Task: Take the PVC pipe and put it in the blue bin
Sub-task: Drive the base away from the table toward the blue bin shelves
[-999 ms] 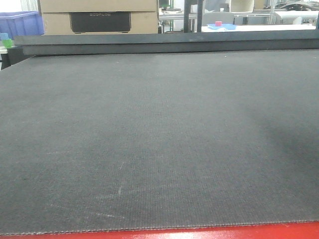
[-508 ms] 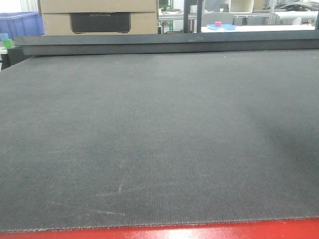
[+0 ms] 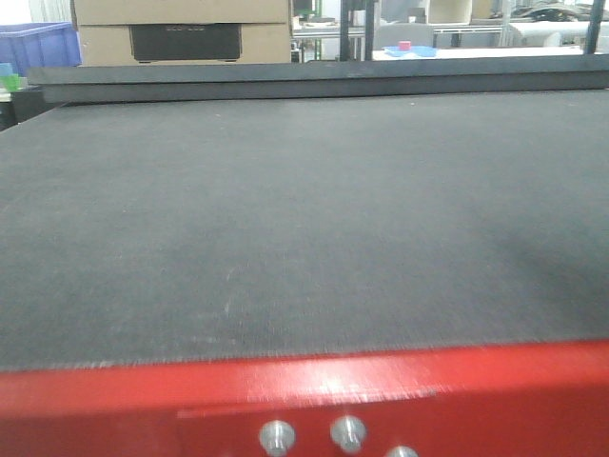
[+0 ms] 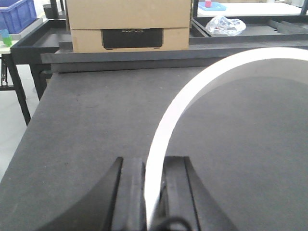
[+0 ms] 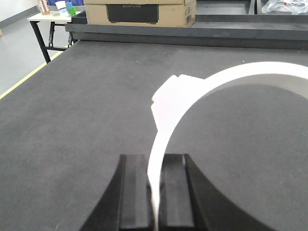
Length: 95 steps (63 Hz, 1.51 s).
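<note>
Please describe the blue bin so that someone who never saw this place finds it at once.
Start from the wide dark grey table. A brown cardboard box sits at its far edge; look left of the box, past the table's corner. There stands the blue bin, a deep dark-blue crate, unlike the shallow light-blue tray far right.

The red metal front strip (image 3: pixel 304 390), a thin sliver along the bottom of the front view a second ago, is now a broad band. Three round silver bolt heads (image 3: pixel 348 431) have come into sight in its lower part. Above the strip, the near edge of the dark grey textured mat (image 3: pixel 304 219) sits higher in frame. Beyond the mat, the brown cardboard box (image 3: pixel 181 24) has shifted slightly to the left.
</note>
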Tool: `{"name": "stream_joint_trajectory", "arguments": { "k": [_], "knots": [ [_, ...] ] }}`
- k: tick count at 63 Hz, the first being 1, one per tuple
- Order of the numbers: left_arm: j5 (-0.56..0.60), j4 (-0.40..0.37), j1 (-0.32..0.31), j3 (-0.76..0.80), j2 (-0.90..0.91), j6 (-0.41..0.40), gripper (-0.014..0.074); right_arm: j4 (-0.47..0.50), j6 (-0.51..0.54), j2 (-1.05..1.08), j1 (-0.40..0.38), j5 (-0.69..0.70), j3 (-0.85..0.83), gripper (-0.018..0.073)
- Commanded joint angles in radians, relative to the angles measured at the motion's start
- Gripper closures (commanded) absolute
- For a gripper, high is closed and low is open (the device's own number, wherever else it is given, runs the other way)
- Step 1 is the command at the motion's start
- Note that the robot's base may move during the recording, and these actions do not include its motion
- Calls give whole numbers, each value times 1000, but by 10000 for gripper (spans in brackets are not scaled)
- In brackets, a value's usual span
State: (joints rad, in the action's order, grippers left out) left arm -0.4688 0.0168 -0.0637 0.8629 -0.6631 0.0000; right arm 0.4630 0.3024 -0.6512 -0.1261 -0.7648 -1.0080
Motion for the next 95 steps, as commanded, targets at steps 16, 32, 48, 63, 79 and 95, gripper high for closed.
{"name": "stream_joint_trajectory", "arguments": {
  "k": [16, 32, 48, 63, 79, 95],
  "knots": [
    [23, -2, 1, 0, 8, 0, 708, -4, 3, 6, 0, 17, 1, 722],
    [23, -2, 1, 0, 8, 0, 708, -4, 3, 6, 0, 17, 1, 722],
    [23, -2, 1, 0, 8, 0, 708, -4, 3, 6, 0, 17, 1, 722],
    [23, -2, 1, 0, 8, 0, 708, -4, 3, 6, 0, 17, 1, 722],
    [23, -2, 1, 0, 8, 0, 708, -4, 3, 6, 0, 17, 1, 722],
    [23, -2, 1, 0, 8, 0, 708, -4, 3, 6, 0, 17, 1, 722]
  ]
}}
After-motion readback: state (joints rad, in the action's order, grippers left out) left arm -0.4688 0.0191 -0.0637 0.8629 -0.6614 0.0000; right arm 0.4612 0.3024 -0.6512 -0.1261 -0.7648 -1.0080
